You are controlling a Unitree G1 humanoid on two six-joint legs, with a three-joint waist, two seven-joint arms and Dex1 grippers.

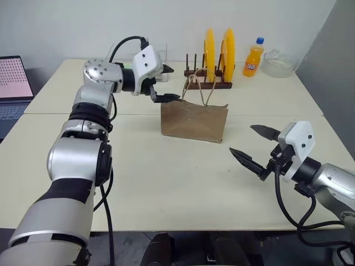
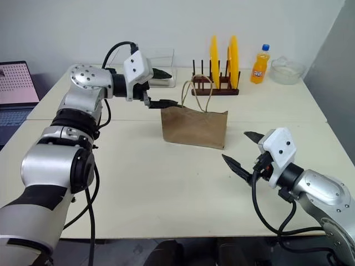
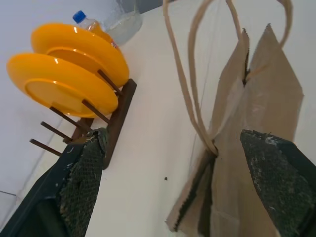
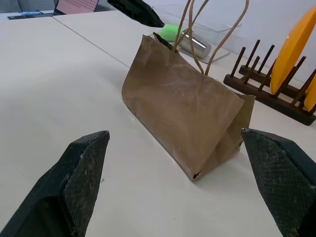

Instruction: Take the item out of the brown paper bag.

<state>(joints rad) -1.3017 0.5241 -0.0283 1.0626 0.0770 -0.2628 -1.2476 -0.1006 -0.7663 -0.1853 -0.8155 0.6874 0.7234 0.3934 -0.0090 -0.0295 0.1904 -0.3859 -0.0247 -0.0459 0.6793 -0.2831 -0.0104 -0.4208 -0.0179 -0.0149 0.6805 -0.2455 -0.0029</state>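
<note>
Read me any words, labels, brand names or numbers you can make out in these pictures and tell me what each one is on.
No text can be read.
orange soda bottle: its label is too small and blurred to read.
laptop: its screen shows a pink dotted pattern, no legible words.
brown paper bag: plain, no print on the faces that show.
yellow plates: no markings.

The brown paper bag [image 1: 193,121] hides whatever lies inside it.
</note>
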